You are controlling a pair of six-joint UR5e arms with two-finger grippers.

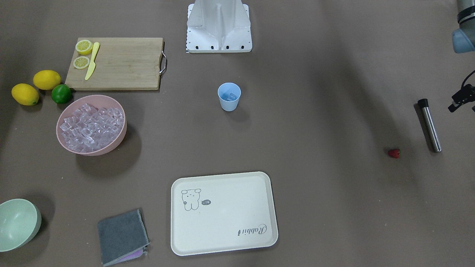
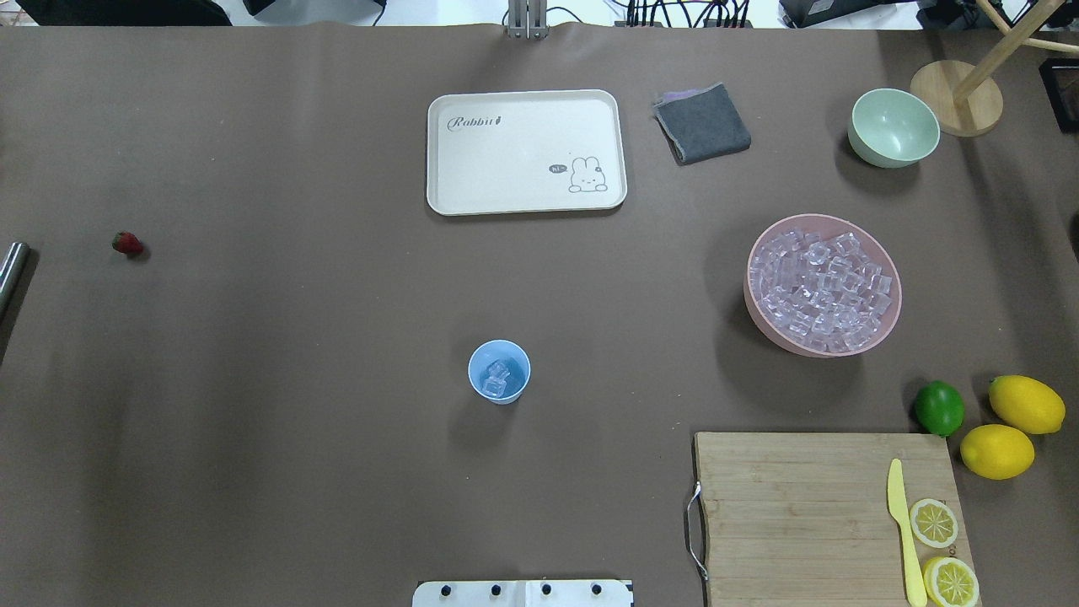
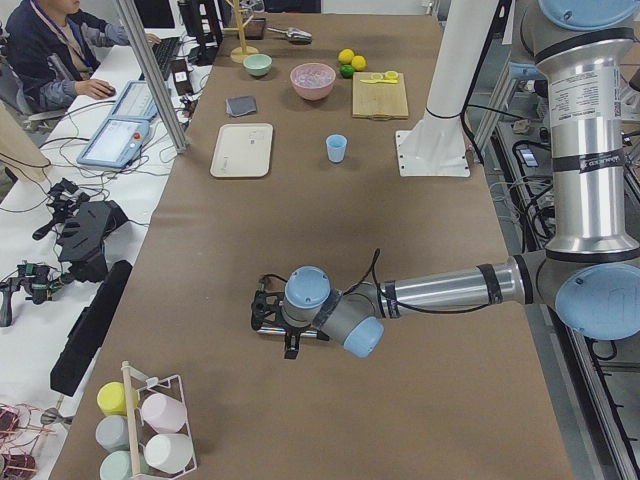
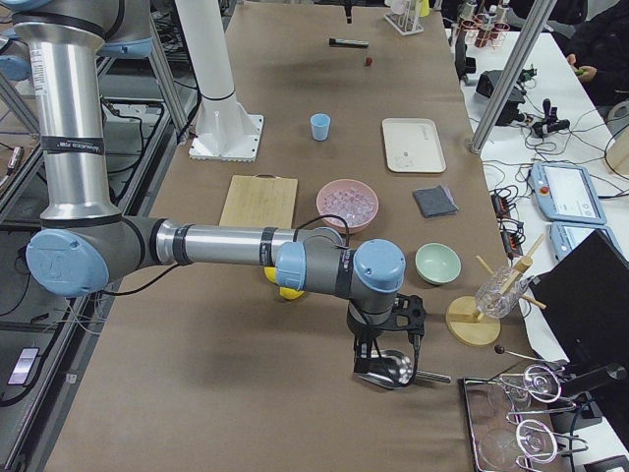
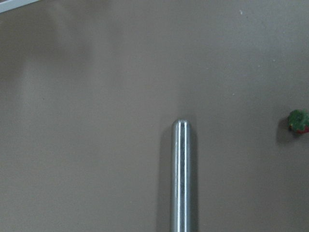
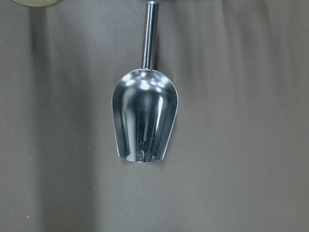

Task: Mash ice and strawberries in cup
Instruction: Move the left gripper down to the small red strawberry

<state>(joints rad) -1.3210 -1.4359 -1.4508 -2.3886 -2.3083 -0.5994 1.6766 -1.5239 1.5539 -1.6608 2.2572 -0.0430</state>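
Note:
The light-blue cup (image 1: 229, 105) stands upright mid-table with a few cubes of ice (image 2: 497, 377) inside. More ice fills a pink bowl (image 2: 892, 316). A single strawberry (image 1: 394, 153) lies on the table far out on my left side, next to a steel rod (image 1: 429, 125). My left gripper (image 1: 460, 99) hovers over the rod's black-capped end. It is cut off at the frame edge, but it is open. The left wrist view shows the rod (image 5: 181, 179) and the strawberry (image 5: 298, 121). My right gripper (image 4: 388, 344) hangs over a metal scoop (image 6: 145, 121) that lies on the table. This gripper is open.
A cream tray (image 2: 527, 152), a grey cloth (image 2: 701, 123) and a pale green bowl (image 2: 893, 128) sit along the far side. A wooden cutting board (image 2: 801, 514) carries lemon slices and a yellow knife (image 2: 902, 531). Two lemons (image 2: 1011, 426) and a lime (image 2: 939, 408) lie beside it.

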